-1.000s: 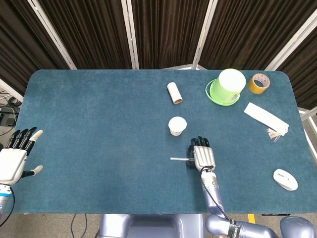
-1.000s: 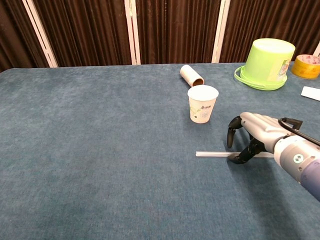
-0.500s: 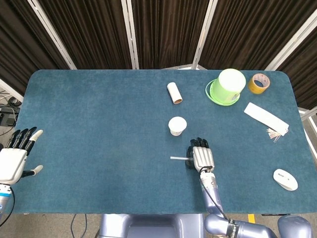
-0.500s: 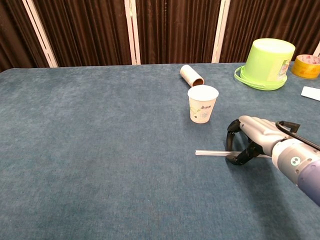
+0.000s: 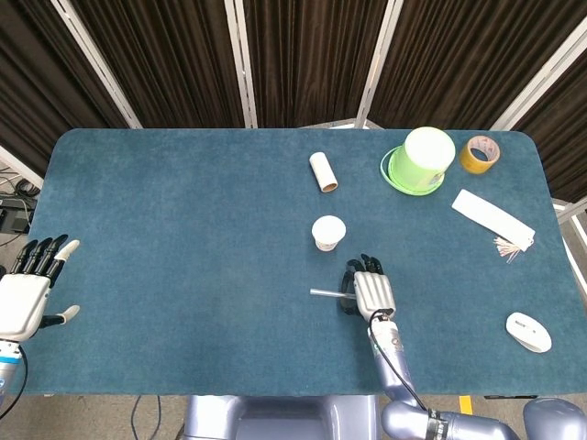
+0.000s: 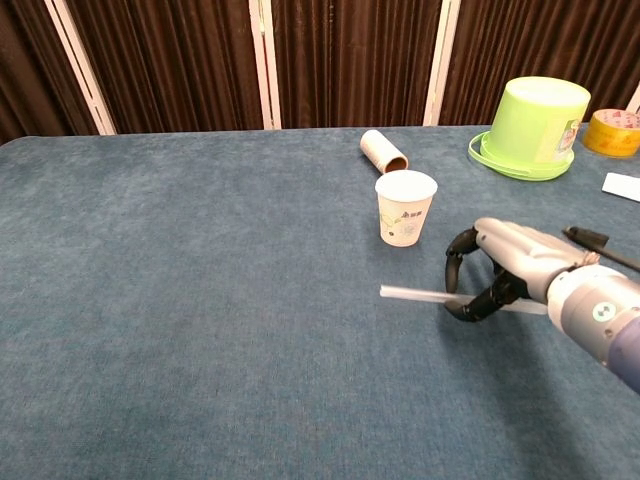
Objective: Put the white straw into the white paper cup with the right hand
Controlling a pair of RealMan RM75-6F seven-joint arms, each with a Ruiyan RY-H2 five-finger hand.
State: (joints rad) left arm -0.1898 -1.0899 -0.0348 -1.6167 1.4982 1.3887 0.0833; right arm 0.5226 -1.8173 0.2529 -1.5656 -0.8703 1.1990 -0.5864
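Note:
The white paper cup (image 5: 328,231) (image 6: 406,207) stands upright near the table's middle. Just in front of it, my right hand (image 5: 370,291) (image 6: 500,270) pinches the white straw (image 5: 326,292) (image 6: 415,295) between thumb and curled fingers. The straw lies roughly level, its free end pointing left, and seems raised a little off the blue cloth. The hand sits to the front right of the cup, apart from it. My left hand (image 5: 23,293) hovers at the table's left edge with fingers spread and nothing in it.
A cardboard tube (image 5: 323,171) (image 6: 384,150) lies behind the cup. An upturned green bucket (image 5: 422,158) (image 6: 535,115) and a tape roll (image 5: 480,153) (image 6: 612,133) stand at the back right. A white packet (image 5: 492,217) and a white mouse (image 5: 528,331) lie at the right.
My right hand has closed on the straw and shifted slightly left and up; the straw has come along with it. The left hand has stayed put.

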